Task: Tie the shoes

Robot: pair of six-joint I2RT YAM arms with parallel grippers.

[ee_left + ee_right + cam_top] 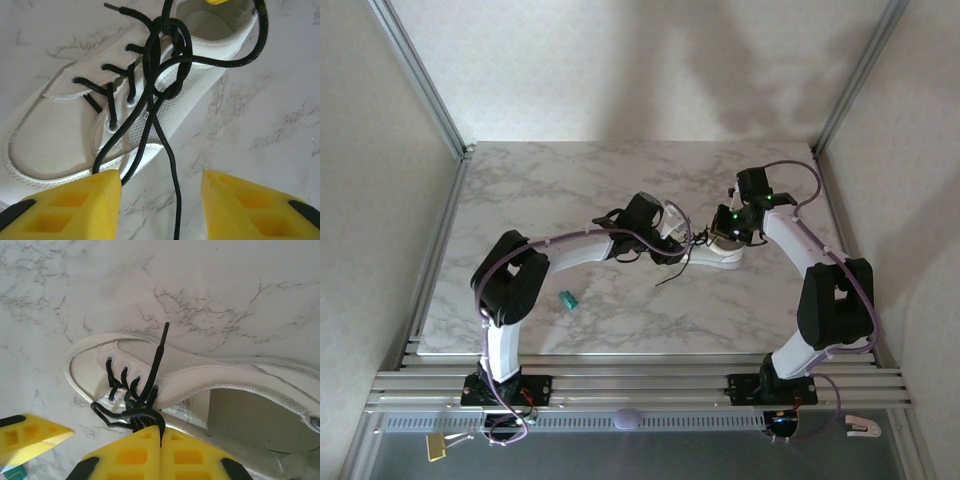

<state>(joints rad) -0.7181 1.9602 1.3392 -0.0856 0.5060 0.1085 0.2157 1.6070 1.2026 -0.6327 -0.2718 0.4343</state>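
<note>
White marble-pattern tabletop [550,180]; plain off-white walls [620,60]; aluminium corner posts [420,75]; soft shadows on back wall.

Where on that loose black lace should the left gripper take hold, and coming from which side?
Probably the single lace strand past the knot, where it runs clear of the sneaker over bare marble. Come from the shoe's side, where the left gripper sits: its open fingers flank that strand.

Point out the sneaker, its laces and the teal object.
sneaker [55,132]: left wrist view, toe cap.
laces [167,29]: left wrist view, knotted bunch.
teal object [568,299]: top view, its middle.
</note>
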